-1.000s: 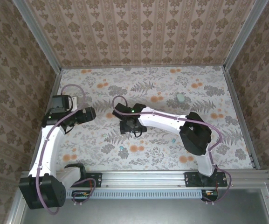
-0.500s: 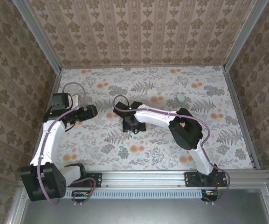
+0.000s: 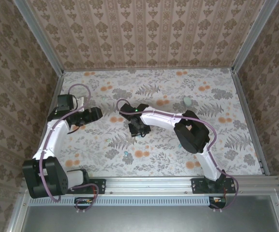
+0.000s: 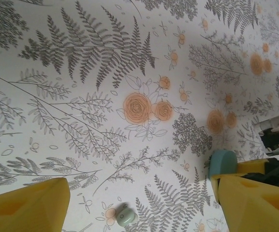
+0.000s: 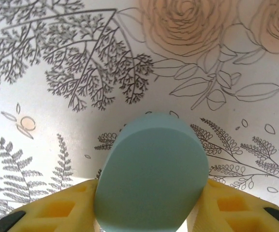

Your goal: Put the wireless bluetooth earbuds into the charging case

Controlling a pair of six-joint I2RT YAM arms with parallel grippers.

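**Overhead view.** The right arm reaches across to the left of the table's (image 3: 226, 145) centre. Its right pincer (image 3: 138, 129) points down at the floral surface. The left pincer (image 3: 92, 115) lies near the left edge, aimed rightward at its partner and well apart from it. One tiny teal earbud (image 3: 126, 153) rests on the table nearer than the right pincer, touching neither arm. A pale oval object (image 3: 187, 101) lies farther back, to the right.

**Right wrist view.** The right pincer (image 5: 149, 210) is closed on the charging case (image 5: 151, 169). The sky-blue oval spans the gap, meeting a yellow finger on either side.

**Left wrist view.** The left pincer (image 4: 140, 193) stands wide and grips nothing. A small pale green piece (image 4: 124, 215) sits on the table between its fingers, touching neither (whether this is the second earbud cannot be told). The charging case (image 4: 222, 164) appears at the right, against a yellow finger of the other arm.
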